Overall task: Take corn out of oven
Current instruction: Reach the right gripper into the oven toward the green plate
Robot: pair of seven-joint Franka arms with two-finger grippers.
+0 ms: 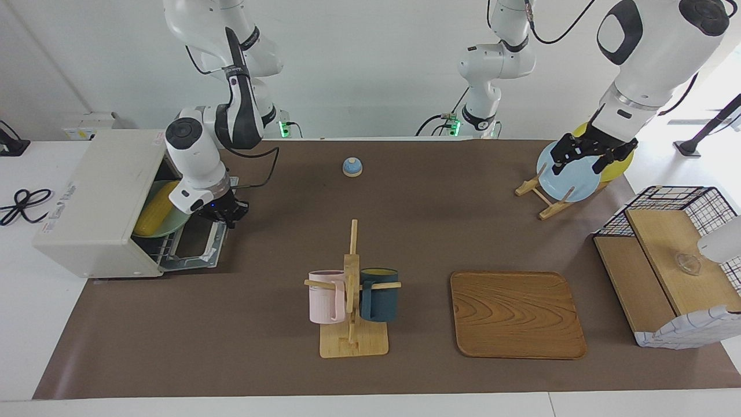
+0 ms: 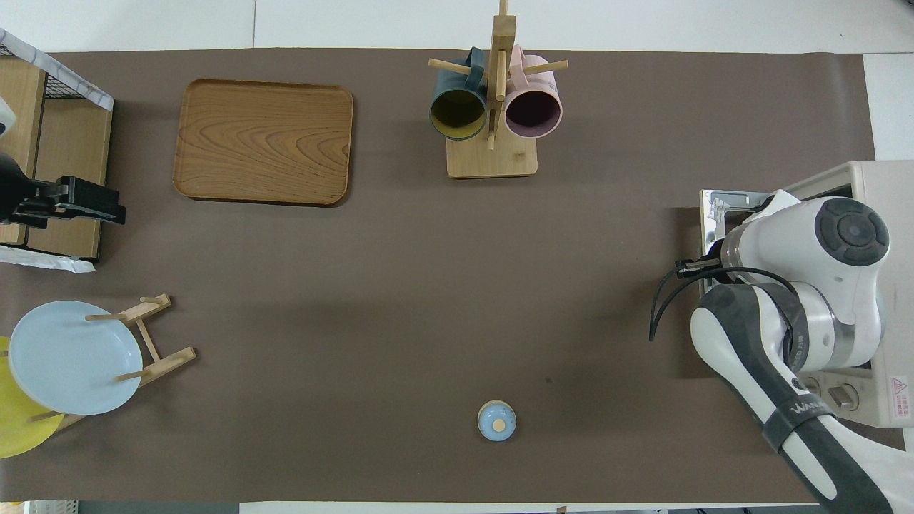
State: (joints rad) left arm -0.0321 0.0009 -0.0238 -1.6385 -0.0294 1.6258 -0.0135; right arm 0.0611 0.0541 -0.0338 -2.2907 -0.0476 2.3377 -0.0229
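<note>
Off-white and boxy, the oven (image 1: 98, 202) sits at the right arm's end of the surface (image 1: 405, 197), its door (image 1: 194, 246) dropped open flat. Inside, the yellow corn (image 1: 155, 215) lies on a green plate (image 1: 173, 225) on the rack. The right gripper (image 1: 227, 215) is at the door's handle edge, at about three o'clock from the corn, its fingers closed tight on nothing. The left gripper (image 1: 587, 157) hangs over the blue plate (image 1: 570, 179) in the wooden stand, fingers spread wide and holding nothing; that arm waits.
</note>
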